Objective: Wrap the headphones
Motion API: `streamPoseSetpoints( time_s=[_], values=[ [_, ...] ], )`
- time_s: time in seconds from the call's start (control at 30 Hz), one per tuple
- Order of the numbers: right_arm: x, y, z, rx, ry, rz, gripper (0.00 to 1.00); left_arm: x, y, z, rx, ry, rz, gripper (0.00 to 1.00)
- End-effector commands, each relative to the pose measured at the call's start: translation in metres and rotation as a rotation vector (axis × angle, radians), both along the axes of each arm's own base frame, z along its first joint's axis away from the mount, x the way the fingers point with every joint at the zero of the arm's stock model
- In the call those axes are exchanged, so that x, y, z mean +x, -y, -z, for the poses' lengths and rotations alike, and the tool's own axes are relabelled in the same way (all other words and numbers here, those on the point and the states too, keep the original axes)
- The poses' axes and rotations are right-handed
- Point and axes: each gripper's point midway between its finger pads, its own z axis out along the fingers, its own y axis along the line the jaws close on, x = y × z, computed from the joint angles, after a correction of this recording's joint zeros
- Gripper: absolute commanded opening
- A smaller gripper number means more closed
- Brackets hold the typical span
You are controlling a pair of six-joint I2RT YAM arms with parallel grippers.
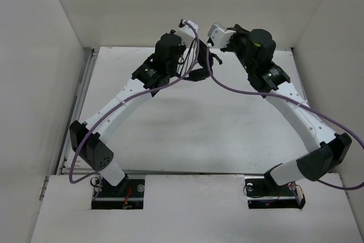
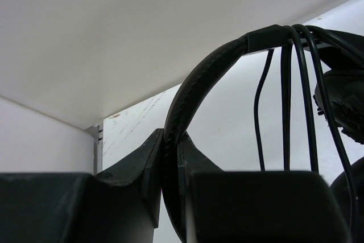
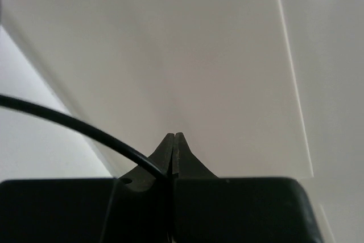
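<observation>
My left gripper pinches the small black over-ear headphones by their arched headband, held up near the far edge of the bench. My right gripper is clamped on their thin dark cable, strands draped over the headband.

No text, brand, number or sign can be read in any view. Behind the left gripper, the left joint housing carries pale markings, too small to make out. The right joint housing, behind the right gripper, carries similar unreadable markings.
</observation>
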Motion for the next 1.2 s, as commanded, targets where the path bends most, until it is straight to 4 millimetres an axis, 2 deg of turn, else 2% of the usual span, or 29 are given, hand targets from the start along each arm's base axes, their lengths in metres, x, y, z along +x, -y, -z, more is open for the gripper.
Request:
streamPoseSetpoints(
  time_s=[0.0,0.2,0.33,0.4,0.5,0.77,0.97,1.07,1.17],
  values=[
    [0.0,0.023,-0.059,0.092,0.173,0.072,0.0,-0.023,0.013,-0.026,-0.098,0.027,0.096,0.0],
    [0.011,0.04,-0.05,0.171,0.144,0.089,0.0,-0.047,0.041,-0.027,-0.129,0.007,0.228,0.0],
    [0.023,0.051,-0.032,0.226,0.094,0.095,0.01,-0.069,0.062,-0.037,-0.165,0.009,0.35,0.0],
    [0.028,0.056,-0.019,0.251,0.054,0.095,0.01,-0.079,0.068,-0.044,-0.189,0.014,0.394,0.0],
    [0.033,0.065,-0.01,0.298,0.021,0.098,0.01,-0.093,0.075,-0.048,-0.201,0.012,0.455,0.0],
    [0.042,0.084,-0.002,0.424,-0.053,0.096,0.01,-0.127,0.102,-0.054,-0.209,0.007,0.586,0.0],
    [0.036,0.07,0.028,0.539,-0.194,0.013,0.06,-0.136,0.112,-0.087,-0.277,0.037,0.636,0.0],
    [0.027,0.053,0.052,0.655,-0.322,-0.07,0.13,-0.138,0.115,-0.116,-0.343,0.064,0.648,0.0],
    [0.015,0.032,0.065,0.788,-0.455,-0.181,0.17,-0.144,0.121,-0.143,-0.386,0.086,0.684,0.0]
  ],
)
